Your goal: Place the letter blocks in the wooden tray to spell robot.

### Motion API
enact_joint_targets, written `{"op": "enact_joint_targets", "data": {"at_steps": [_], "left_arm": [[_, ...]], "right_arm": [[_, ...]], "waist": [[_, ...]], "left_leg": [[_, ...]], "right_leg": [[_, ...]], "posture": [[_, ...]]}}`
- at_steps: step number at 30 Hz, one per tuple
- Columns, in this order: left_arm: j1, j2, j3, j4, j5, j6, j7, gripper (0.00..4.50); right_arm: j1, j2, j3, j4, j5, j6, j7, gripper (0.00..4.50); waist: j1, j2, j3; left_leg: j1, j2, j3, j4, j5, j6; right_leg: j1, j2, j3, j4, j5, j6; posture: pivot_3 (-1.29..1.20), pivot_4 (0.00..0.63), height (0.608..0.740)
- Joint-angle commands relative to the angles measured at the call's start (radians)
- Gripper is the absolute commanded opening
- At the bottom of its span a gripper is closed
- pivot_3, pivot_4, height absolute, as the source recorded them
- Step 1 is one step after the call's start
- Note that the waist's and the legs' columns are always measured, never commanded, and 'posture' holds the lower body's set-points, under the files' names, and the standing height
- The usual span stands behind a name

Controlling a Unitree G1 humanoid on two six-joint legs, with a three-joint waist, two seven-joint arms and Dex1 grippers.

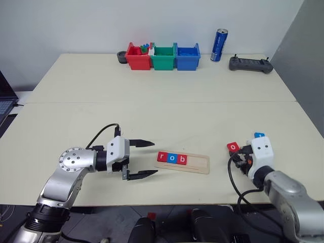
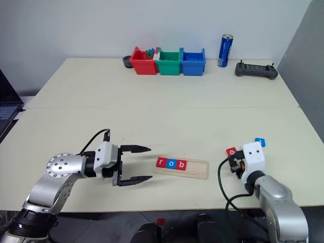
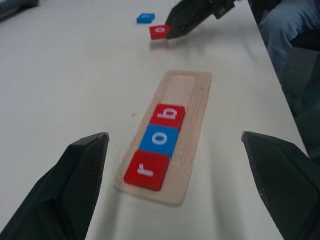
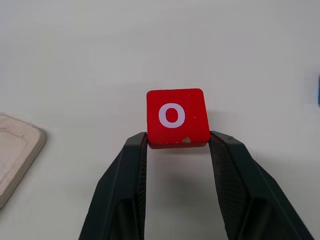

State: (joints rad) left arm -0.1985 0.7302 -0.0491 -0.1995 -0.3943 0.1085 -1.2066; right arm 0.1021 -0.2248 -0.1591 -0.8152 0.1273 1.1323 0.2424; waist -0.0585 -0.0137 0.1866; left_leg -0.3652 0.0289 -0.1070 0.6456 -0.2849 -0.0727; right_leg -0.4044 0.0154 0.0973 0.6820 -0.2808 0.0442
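The wooden tray [image 1: 198, 163] lies near the table's front edge. Three letter blocks sit in its left end: a red r [image 1: 162, 157], a blue o [image 1: 172, 158] and a red b [image 1: 181, 160]; its right part is bare. My left gripper [image 1: 154, 158] hovers open just left of the tray, pointing along it, fingers spread wide. To the right of the tray, my right gripper [image 4: 178, 142] is shut on the near edge of a red o block [image 4: 176, 116], low over the table. A blue block [image 1: 259, 135] lies on the table just beyond it.
Red [image 1: 137, 58], green [image 1: 163, 57] and blue [image 1: 187, 57] bins stand in a row at the table's far edge, with a blue can [image 1: 218, 45] and a black controller [image 1: 250, 64] to their right. A laptop [image 1: 5, 104] sits off the left side.
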Motion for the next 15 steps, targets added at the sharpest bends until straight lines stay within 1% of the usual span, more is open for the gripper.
{"op": "enact_joint_targets", "data": {"at_steps": [1, 6, 8, 11, 14, 15], "left_arm": [[-0.043, -0.002, -0.009, -0.054, -0.02, 0.056, 0.018, 4.5], [-0.09, -0.012, -0.023, -0.062, -0.016, 0.106, 0.03, 4.5], [-0.091, -0.013, -0.023, -0.062, -0.012, 0.111, 0.031, 4.5], [-0.079, -0.012, -0.018, -0.059, -0.007, 0.104, 0.033, 4.5], [-0.057, -0.01, -0.013, -0.058, -0.001, 0.09, 0.037, 4.5], [-0.049, -0.008, -0.01, -0.059, -0.001, 0.086, 0.038, 4.5]], "right_arm": [[0.035, 0.076, 0.014, -0.063, -0.02, 0.027, -0.093, 1.46], [0.034, 0.167, 0.009, -0.046, -0.016, 0.015, -0.152, 1.46], [0.013, 0.195, -0.006, -0.047, -0.01, 0.002, -0.165, 2.2], [-0.025, 0.214, -0.027, -0.062, -0.001, -0.007, -0.172, 3.18], [-0.083, 0.188, -0.057, -0.072, -0.002, -0.02, -0.171, 4.27], [-0.113, 0.149, -0.064, -0.065, 0.0, -0.041, -0.149, 4.48]], "waist": [[-0.001, 0.0, 0.0], [-0.001, 0.0, 0.0], [-0.002, 0.0, 0.0], [-0.002, 0.0, 0.0], [-0.002, 0.0, 0.0], [-0.002, 0.0, 0.0]], "left_leg": [[0.0, 0.0, 0.0, 0.0, 0.0, 0.0], [0.0, 0.0, 0.0, 0.0, 0.0, 0.0], [0.0, 0.0, 0.0, 0.0, 0.0, 0.0], [0.0, 0.0, 0.0, 0.0, 0.0, 0.0], [-0.001, 0.0, 0.0, 0.0, 0.0, 0.0], [-0.001, 0.0, 0.0, -0.001, 0.0, 0.0]], "right_leg": [[0.0, 0.0, 0.0, 0.0, 0.0, 0.0], [-0.001, 0.0, 0.0, -0.001, 0.0, 0.0], [-0.001, 0.0, 0.0, -0.001, 0.0, 0.0], [-0.001, 0.0, 0.0, -0.001, 0.0, 0.0], [-0.001, 0.0, 0.0, -0.001, 0.0, 0.0], [-0.001, 0.0, 0.0, -0.001, 0.0, 0.0]], "posture": [[0.0, 0.15, 0.74], [0.0, 0.15, 0.74], [0.0, 0.15, 0.74], [0.0, 0.15, 0.74], [0.0, 0.15, 0.74], [0.0, 0.15, 0.74]]}}
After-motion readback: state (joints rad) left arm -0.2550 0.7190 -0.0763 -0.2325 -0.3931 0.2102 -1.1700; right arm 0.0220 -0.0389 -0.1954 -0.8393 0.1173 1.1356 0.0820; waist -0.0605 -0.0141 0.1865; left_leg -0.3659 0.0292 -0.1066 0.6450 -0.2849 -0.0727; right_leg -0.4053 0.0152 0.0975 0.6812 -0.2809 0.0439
